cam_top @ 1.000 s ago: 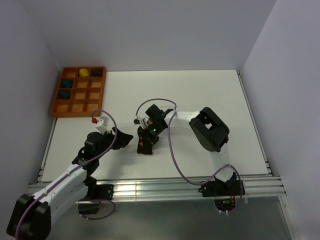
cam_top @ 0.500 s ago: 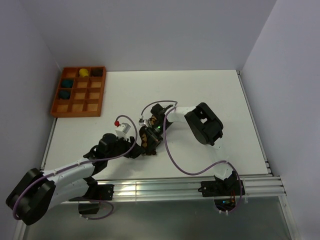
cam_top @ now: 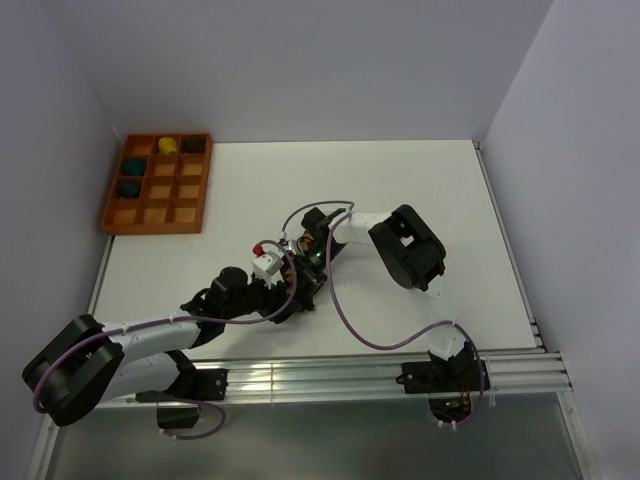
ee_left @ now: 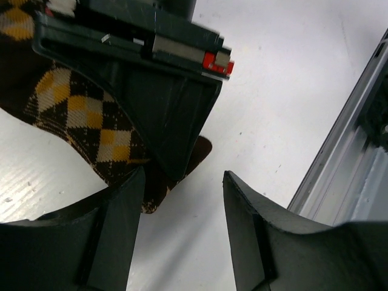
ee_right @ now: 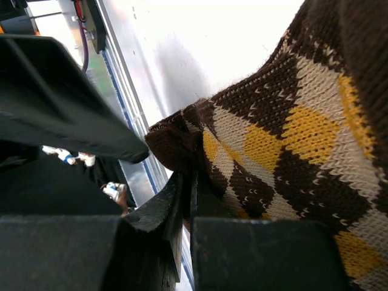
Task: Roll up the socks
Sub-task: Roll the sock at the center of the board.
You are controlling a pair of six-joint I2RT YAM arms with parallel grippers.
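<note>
A white table sits between plain pale walls, with an orange tray well away at its back-left corner. The right gripper is closed tight on the socks. It pinches a dark-brown edge, and the argyle fabric drapes from its jaws down onto the table. I judge it is anchoring that end so a roll can be worked.

The left gripper stands about half open and holds nothing. The right gripper's tip and the socks' dark end lie just ahead of and between its 2 jaws, probably lined up for a second grip. I cannot tell whether either jaw touches fabric.

Compared with 1 second ago, the left arm has swung in from well apart to right beside the right gripper, whose tip is in much the same spot.
</note>
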